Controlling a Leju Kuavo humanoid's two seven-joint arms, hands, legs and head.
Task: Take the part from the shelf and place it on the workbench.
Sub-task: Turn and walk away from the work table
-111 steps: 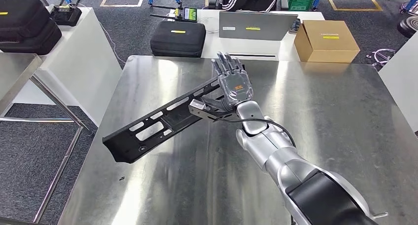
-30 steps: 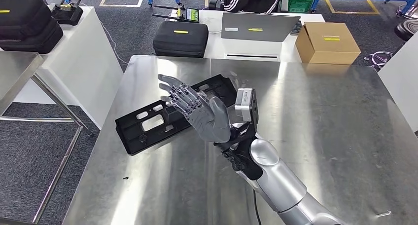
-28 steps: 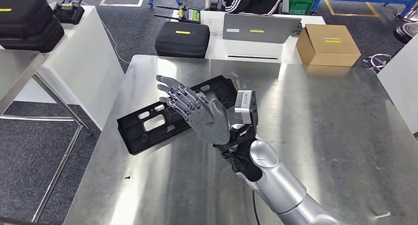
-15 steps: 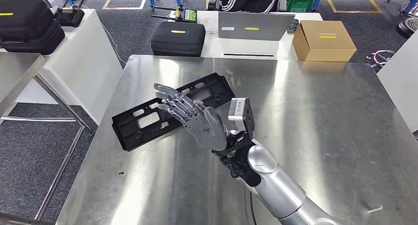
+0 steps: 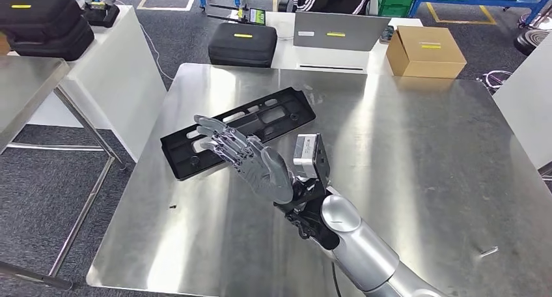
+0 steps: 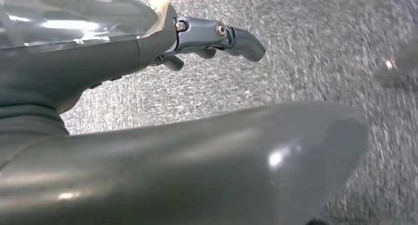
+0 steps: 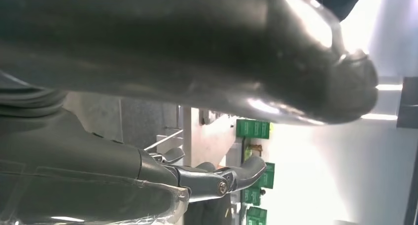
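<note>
1. Well, I see the black part [image 5: 239, 132] lying flat on the table [image 5: 416, 147], upper left of centre.
2. My right hand [image 5: 250, 159] is released, fingers spread, grasping nothing.
3. Placement looks done.

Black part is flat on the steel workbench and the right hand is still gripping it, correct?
Not quite. In the head view the black part does lie flat on the steel workbench, but the right hand is not gripping it: it is raised above the bench with fingers spread, holding nothing.
</note>
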